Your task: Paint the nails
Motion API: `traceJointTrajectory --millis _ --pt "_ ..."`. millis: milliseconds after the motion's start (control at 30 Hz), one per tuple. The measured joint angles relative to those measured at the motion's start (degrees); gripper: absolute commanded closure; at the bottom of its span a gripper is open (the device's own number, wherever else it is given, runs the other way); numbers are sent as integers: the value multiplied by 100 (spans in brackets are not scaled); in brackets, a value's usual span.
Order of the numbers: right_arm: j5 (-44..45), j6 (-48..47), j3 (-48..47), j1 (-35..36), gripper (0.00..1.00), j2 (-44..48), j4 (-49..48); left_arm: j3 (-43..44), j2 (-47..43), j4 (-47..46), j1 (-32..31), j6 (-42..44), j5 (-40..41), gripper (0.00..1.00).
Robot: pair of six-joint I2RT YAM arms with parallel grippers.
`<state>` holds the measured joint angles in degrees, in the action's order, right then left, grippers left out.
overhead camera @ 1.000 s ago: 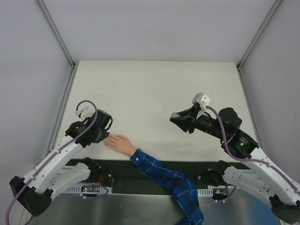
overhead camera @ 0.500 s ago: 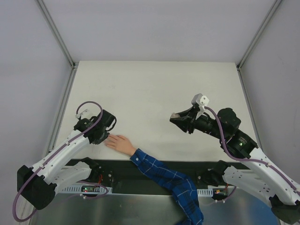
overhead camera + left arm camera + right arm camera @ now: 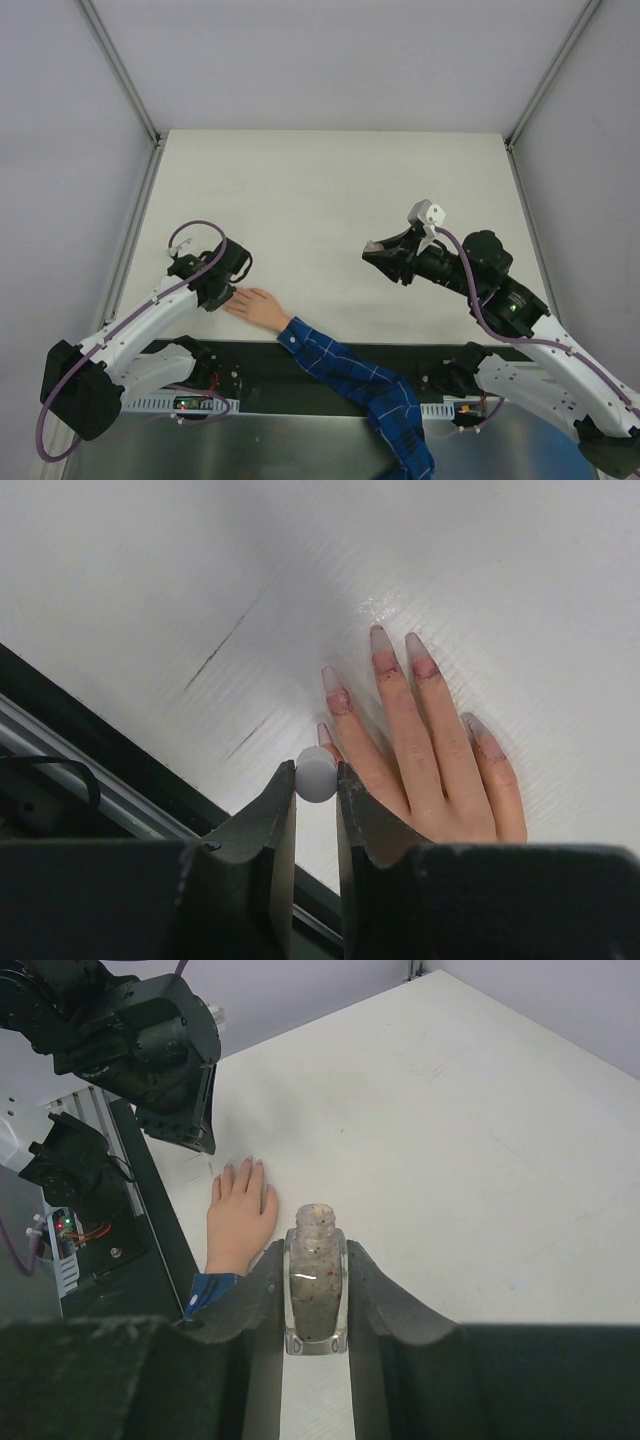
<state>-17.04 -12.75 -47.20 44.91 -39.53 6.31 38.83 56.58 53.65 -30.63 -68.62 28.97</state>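
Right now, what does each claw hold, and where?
The left claw pinches a white round knob at its sides; the right claw clamps the open clear bottle by its body.

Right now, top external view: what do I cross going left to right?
Order: black left gripper pinching a small white round cap → pale skin-coloured hand → black right gripper holding a small clear bottle → white block on the right wrist. Omitted: blue plaid sleeve, overlaps the right gripper's span.

We are looking down on a white table [image 3: 330, 190], pale grey walls [image 3: 330, 60] closing it in, metal rails [image 3: 121, 70] running to its far corners, soft even light falling.
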Motion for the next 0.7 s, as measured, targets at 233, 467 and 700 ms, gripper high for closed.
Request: traceJointTrajectory --millis 233,467,700 --pt "7 -13 0 -4 100 0 0 -13 90 -166 39 17 2 100" --pt "7 -17 0 -11 100 -2 0 -13 162 -225 39 39 2 100" --pt "7 -17 0 -11 100 -7 0 -46 192 -238 74 42 0 100"
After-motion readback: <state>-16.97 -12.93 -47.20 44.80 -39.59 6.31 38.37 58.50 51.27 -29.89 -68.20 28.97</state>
